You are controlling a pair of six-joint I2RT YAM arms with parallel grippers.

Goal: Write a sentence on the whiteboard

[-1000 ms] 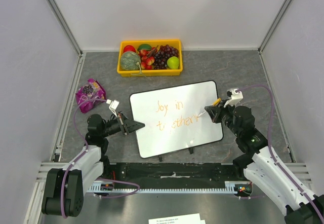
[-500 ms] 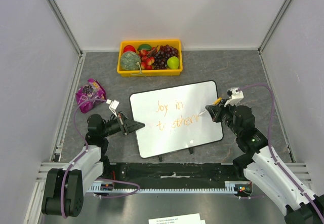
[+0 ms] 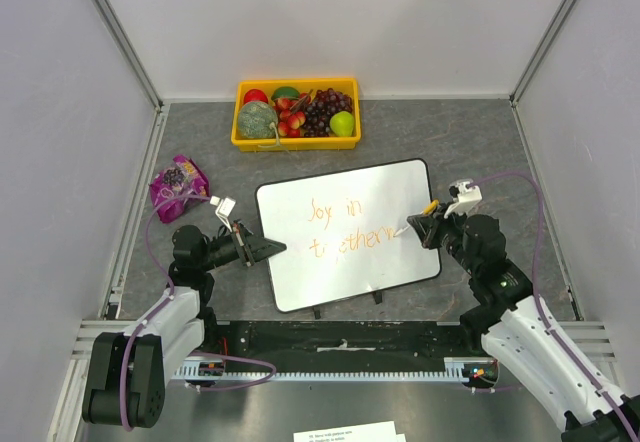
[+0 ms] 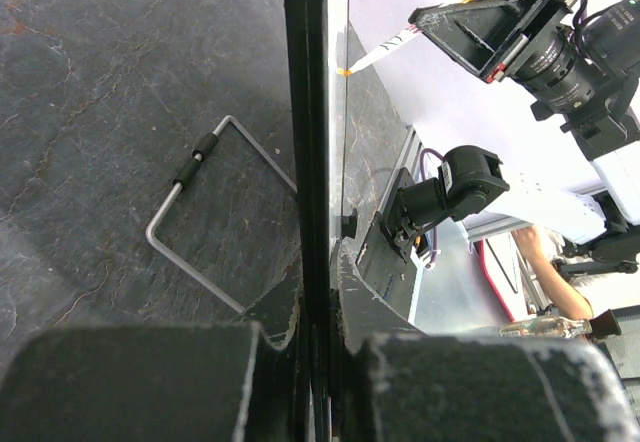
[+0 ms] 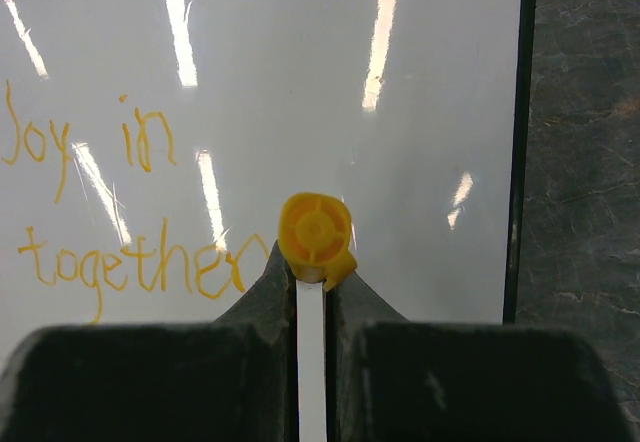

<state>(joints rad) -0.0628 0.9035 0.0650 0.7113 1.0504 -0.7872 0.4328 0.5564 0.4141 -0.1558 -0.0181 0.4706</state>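
The whiteboard (image 3: 370, 187) lies in the middle of the table, tilted, with orange lettering (image 3: 345, 224) reading "Joy in" over "together". My left gripper (image 3: 262, 247) is shut on the board's left edge (image 4: 312, 162). My right gripper (image 3: 424, 227) is shut on a white marker with a yellow end cap (image 5: 315, 234); the marker's tip (image 3: 398, 232) is at the board just right of the last "r". In the right wrist view the lettering (image 5: 130, 262) lies left of the marker, and the board (image 5: 430, 112) fills most of the frame.
A yellow tray (image 3: 243, 142) of fruit stands at the back centre. A purple bag (image 3: 178, 186) lies at the left. A wire stand (image 4: 200, 212) shows beneath the board in the left wrist view. Grey walls enclose the table on three sides.
My right gripper has shifted a little right and down along the second line with the marker. The left arm and board have not moved.
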